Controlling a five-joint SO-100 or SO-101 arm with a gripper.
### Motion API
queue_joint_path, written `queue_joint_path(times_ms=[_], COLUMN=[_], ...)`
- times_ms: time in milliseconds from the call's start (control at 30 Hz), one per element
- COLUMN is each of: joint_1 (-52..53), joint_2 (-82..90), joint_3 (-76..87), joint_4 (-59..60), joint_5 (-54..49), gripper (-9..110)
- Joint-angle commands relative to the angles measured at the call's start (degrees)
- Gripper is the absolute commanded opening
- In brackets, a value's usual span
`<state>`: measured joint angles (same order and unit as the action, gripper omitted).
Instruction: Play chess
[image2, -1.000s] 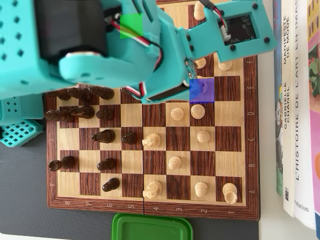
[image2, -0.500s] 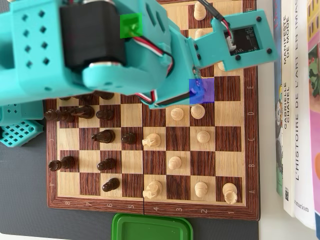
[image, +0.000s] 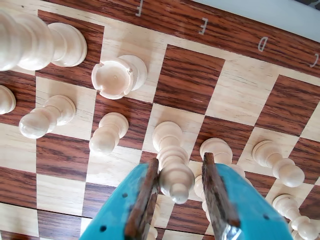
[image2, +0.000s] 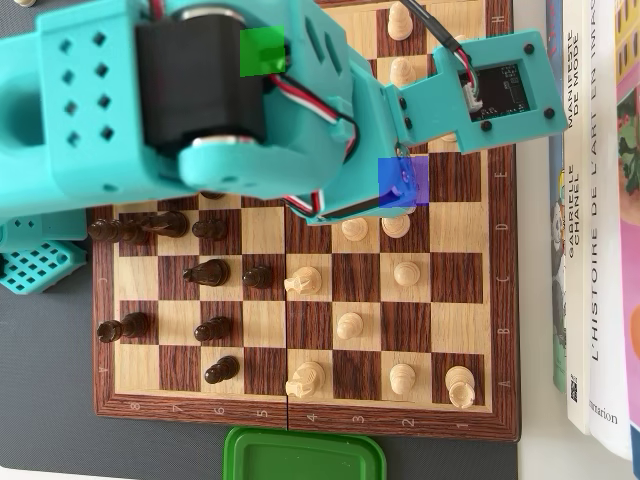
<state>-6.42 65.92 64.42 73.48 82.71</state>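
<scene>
The pale bishop (image: 173, 170) stands between the teal gripper (image: 182, 172)'s spread fingers, on the chessboard (image2: 470, 275) near its white side, not yet clamped. A white pawn (image: 216, 150) sits just beside the right finger (image: 216, 195), so closing off-centre could topple it.

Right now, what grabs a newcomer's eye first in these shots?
In the overhead view, the big turquoise arm covers the upper half of the chessboard, with blue and green square overlays on it. In the wrist view, the hand straddles a pale chess piece, fingers either side, with other pale pieces around it.
</scene>
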Motion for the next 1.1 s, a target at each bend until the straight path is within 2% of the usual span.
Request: queue_joint_path(times_ms=[0, 367, 567, 1067], joint_1=[0.6, 0.5, 0.5, -0.3], joint_2=[0.6, 0.5, 0.5, 1.2], joint_3=[-2.2, -2.0, -2.0, -2.2], joint_4=[0.1, 0.1, 0.1, 0.1], joint_5=[-0.2, -0.2, -0.2, -0.2], gripper=[14, 13, 4, 3])
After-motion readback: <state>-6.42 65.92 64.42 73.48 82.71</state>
